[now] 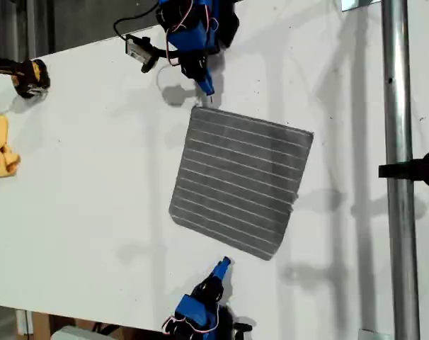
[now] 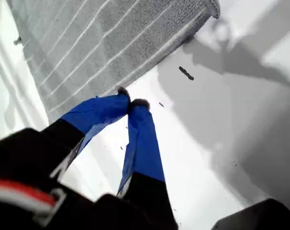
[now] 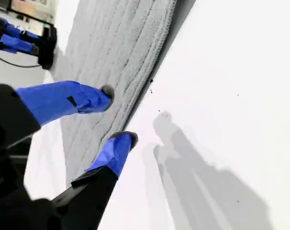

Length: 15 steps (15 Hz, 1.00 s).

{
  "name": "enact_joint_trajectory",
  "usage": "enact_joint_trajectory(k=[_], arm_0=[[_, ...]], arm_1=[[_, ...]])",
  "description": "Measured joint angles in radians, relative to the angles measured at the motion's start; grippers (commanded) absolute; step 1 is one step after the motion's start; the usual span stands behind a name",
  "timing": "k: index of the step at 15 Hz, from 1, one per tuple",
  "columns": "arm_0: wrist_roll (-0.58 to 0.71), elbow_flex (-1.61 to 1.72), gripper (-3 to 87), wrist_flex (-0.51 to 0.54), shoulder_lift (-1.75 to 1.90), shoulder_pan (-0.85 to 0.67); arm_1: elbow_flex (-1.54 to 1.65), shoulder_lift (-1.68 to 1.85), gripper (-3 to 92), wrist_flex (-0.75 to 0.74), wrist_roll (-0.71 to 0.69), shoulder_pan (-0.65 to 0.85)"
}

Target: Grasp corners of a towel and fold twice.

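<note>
Jaws of my first gripper [image 2: 130, 103] are pressed together with nothing between them, their tips just short of the nearest edge of the towel [image 2: 102, 43], low in the exterior view. Those of my second gripper [image 3: 118, 115] stand apart and empty at the towel's corner highest in the exterior view, one fingertip [image 3: 106, 91] over the fabric and the other at its edge. The grey striped towel [image 1: 239, 180] lies flat and slightly skewed on the white counter [image 1: 94, 198], between the two arms.
</note>
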Motion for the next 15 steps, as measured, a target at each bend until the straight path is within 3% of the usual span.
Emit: enact_joint_trajectory(k=[1,2,4,7,11,15], arm_0=[[-0.011,0.000,-1.5,0.000,0.002,-0.008],[-0.118,0.000,-1.5,0.000,0.003,-0.094],[-0.256,0.003,-1.5,-0.002,0.005,-0.167],[-0.314,0.003,-1.5,-0.002,0.005,-0.178],[-0.302,-0.021,-1.6,-0.009,0.003,-0.184],[-0.360,-0.176,-1.7,-0.052,-0.144,-0.110]], arm_1=[[0.000,0.000,-0.2,0.000,-0.008,0.011],[0.000,0.000,-0.2,0.000,-0.012,0.077],[0.000,0.000,-0.2,0.000,-0.012,0.061],[0.000,0.000,-0.2,0.005,-0.012,0.055],[-0.115,-0.040,-0.2,-0.006,-0.012,0.006],[-0.684,-0.857,-0.2,-0.186,-0.087,-0.170]])
